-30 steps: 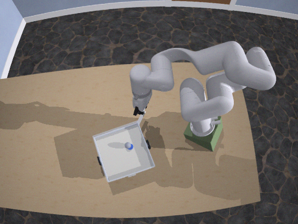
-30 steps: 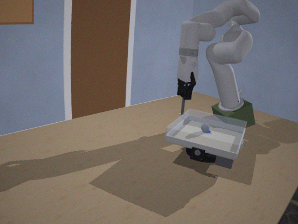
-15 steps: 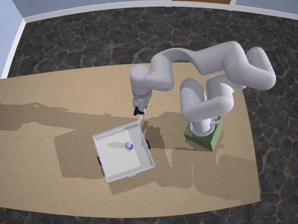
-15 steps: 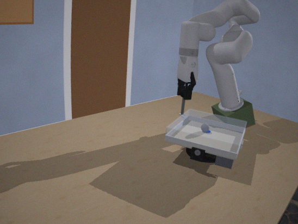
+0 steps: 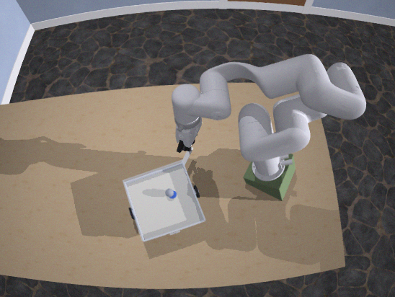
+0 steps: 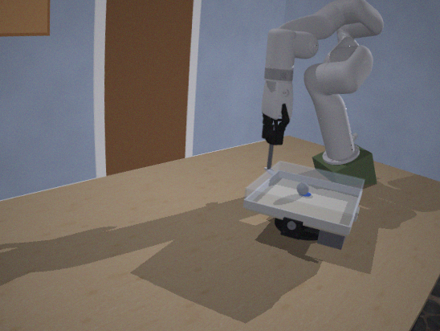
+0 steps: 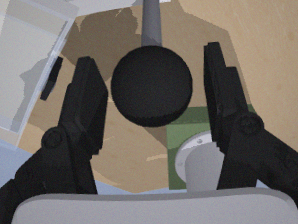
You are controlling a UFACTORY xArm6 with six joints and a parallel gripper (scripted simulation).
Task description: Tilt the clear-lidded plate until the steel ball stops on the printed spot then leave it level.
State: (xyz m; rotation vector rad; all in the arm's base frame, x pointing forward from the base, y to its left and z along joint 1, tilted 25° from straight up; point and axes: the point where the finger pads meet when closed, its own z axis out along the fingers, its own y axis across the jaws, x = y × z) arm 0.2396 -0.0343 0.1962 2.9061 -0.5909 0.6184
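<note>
- From the top view, you see the clear-lidded plate (image 5: 163, 231) resting on the wooden table (image 5: 72, 119), turned at an angle to the table edges. The steel ball (image 5: 169, 193) sits just right of the plate's middle, partly covering the blue printed spot (image 5: 174, 194) on its right side.
- Still from the top, the gripper (image 5: 184, 147) hangs over the thin handle rod (image 5: 187, 157) that rises from the plate's far right corner. The arm stands on a green base block (image 5: 285, 187) near the table's right end.
- In the exterior view, you can see the plate (image 6: 295, 206) perched on a dark pivot mount (image 6: 290, 226). The ball (image 6: 302, 187) rests against the blue spot (image 6: 307, 194). The gripper (image 6: 274, 136) points straight down over the upright rod (image 6: 270, 158).
- From the wrist view, look at the round black knob (image 7: 152, 86) on top of the rod: the fingers stand spread on either side of it, with visible gaps, gripping nothing.
</note>
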